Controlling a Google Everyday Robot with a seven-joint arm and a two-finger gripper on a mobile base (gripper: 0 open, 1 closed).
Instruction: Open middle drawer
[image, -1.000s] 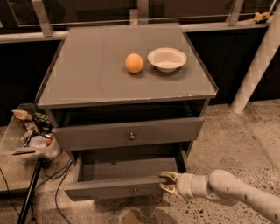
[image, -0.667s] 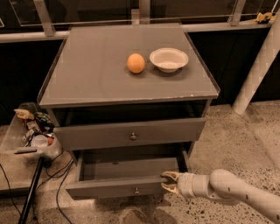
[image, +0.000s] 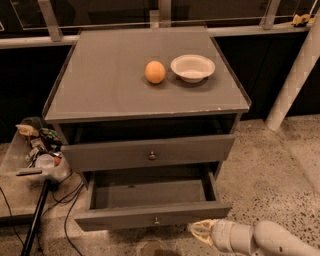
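Drawers draw our eye first: the middle drawer (image: 125, 216) stands pulled well out of the grey cabinet (image: 150, 114), its inside open to our view and its small round knob (image: 156, 220) at the centre of the flat front. Above it we see the taller-fronted drawer (image: 110, 152). On the surface (image: 110, 75) an orange (image: 155, 72) sits just beside a white bowl (image: 193, 67), the two apart. The end effector (image: 199, 231) is low at the right, just below the right end of the middle drawer's front. Its jaws are apart; we cannot tell whether it touches the front. A bin of clutter (image: 37, 150) stands left of the cabinet.
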